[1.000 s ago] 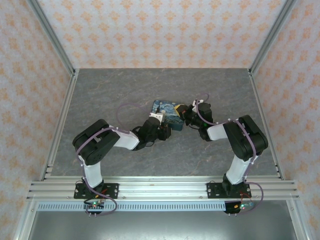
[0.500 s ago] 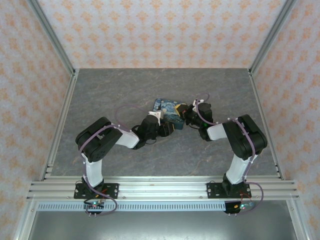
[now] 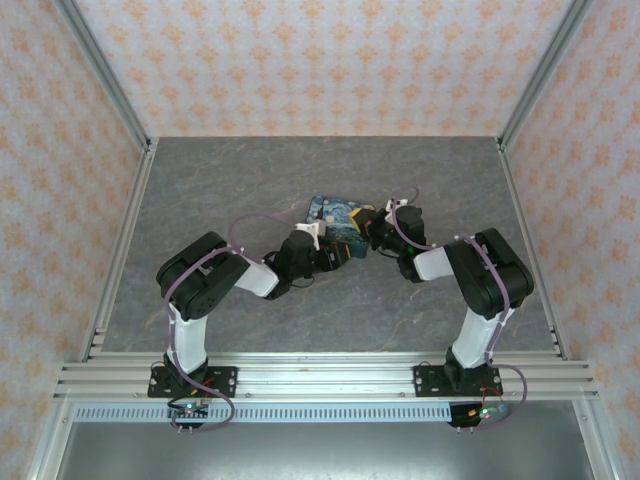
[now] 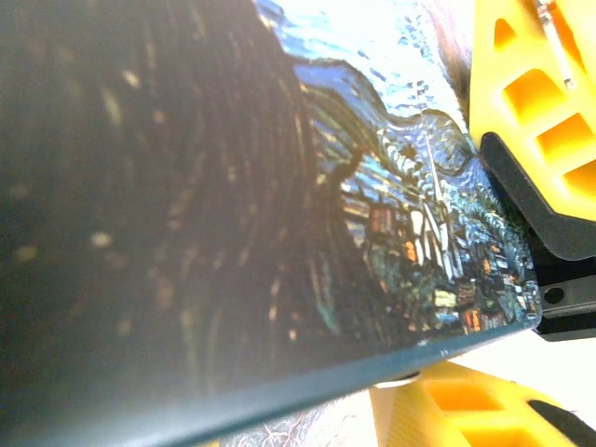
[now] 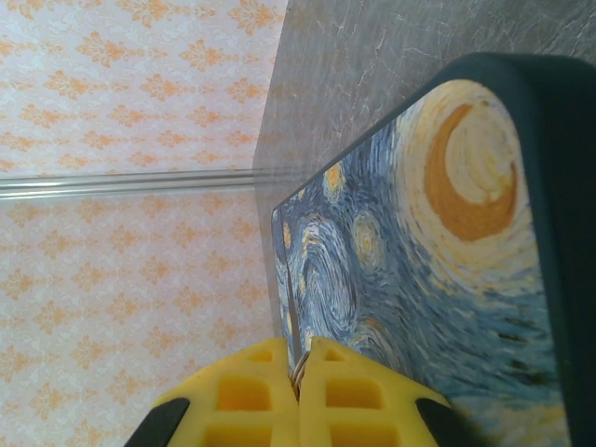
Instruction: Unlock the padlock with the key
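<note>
Padlock: too small for me to pick out from here; I'd guess it sits by the painted box (image 3: pixel 335 215), mid-worktop (image 3: pixel 250 180), where both grippers meet.
Key (image 5: pixel 297 371): a pale sliver at the box's edge.
Right gripper (image 3: pixel 371 229): closed tight, pinching the key.
Left gripper (image 3: pixel 342 250): fingers part-way apart with the box between them (pressing or not, I cannot tell).
Done: key in hand and up at the box, I'd judge.
Left: seating the key, the turn, freeing the shackle.
</note>
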